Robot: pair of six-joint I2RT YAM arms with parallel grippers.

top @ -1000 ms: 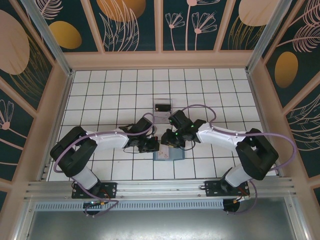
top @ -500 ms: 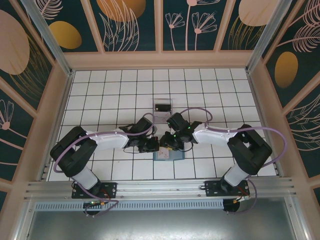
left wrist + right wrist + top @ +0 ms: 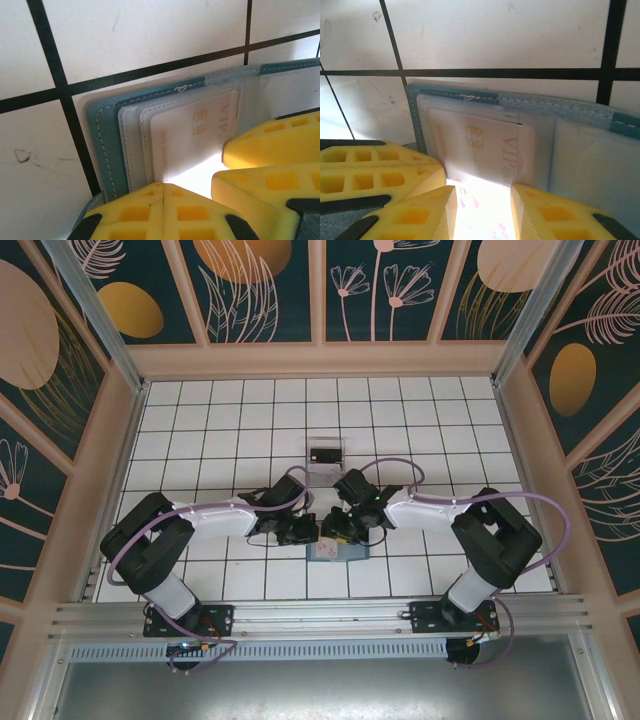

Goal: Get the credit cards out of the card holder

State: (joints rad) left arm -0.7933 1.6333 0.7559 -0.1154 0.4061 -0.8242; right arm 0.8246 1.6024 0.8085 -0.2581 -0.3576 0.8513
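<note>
The whitish credit card (image 3: 485, 142) lies in the open card holder (image 3: 451, 93), its long axis pointing at the right gripper (image 3: 482, 194), whose parted fingers rest on its near end, while the clenched left gripper (image 3: 162, 194) sits on the holder's edge.

floor (image 3: 200, 420) laid in white tiles, ruled with black lines. walls (image 3: 270, 300) panelled in dark teal, painted with orange ovals and pale plants, framed in light wood.

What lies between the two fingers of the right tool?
The whitish card: its near end shows in the right tool's gap, in the right wrist view.
</note>
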